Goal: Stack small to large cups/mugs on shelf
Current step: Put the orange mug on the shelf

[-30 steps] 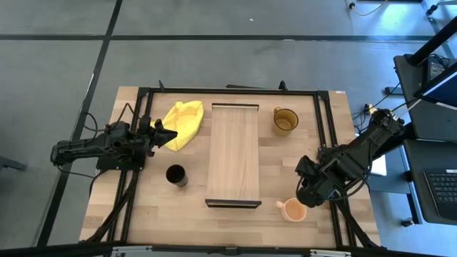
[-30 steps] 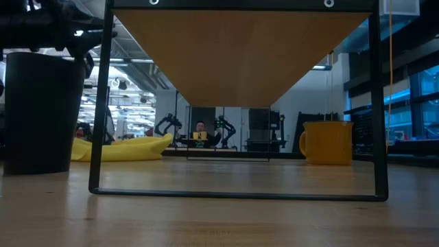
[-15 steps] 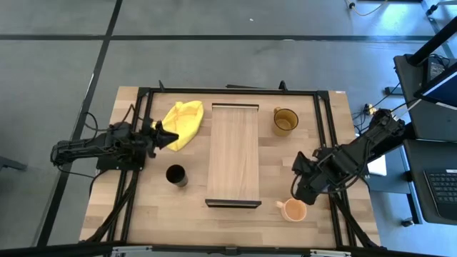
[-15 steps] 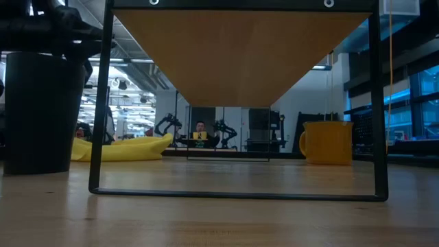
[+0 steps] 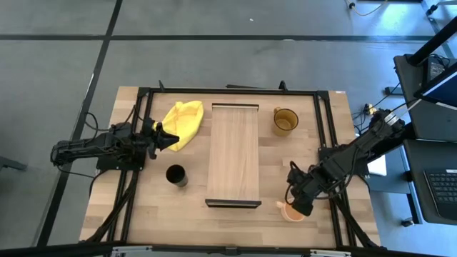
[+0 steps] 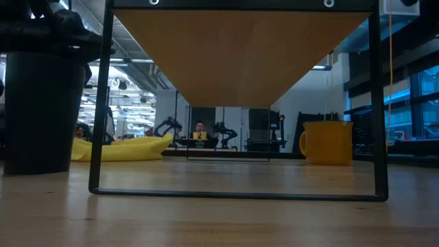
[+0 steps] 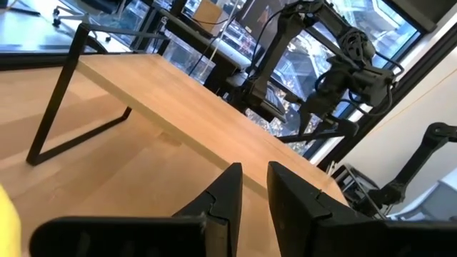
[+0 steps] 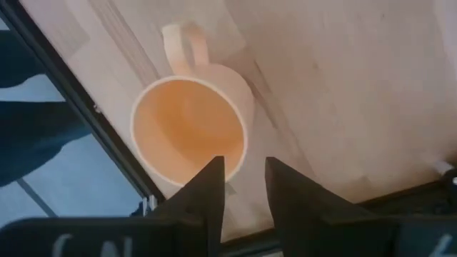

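The peach mug (image 5: 291, 211) is found upright on the tabletop (image 5: 157, 207), near the right end of the near edge, just right of the shelf (image 5: 233, 153). The right gripper (image 8: 243, 187) is positioned directly above it, fingers slightly parted and holding nothing; one finger is aligned over the rim. The left gripper (image 7: 254, 193) is held idle by the yellow cloth (image 5: 182, 123), fingers nearly closed, empty.

The amber mug (image 5: 284, 121) is located far right; the black cup (image 5: 176, 175) left of the shelf. Nothing is yet placed on the shelf.

Handling judgement: the mug is taken to be rigid, light, smooth-glazed and likely slippery, possibly breakable. A pinch across the wall at the rim, away from the handle, is judged best.
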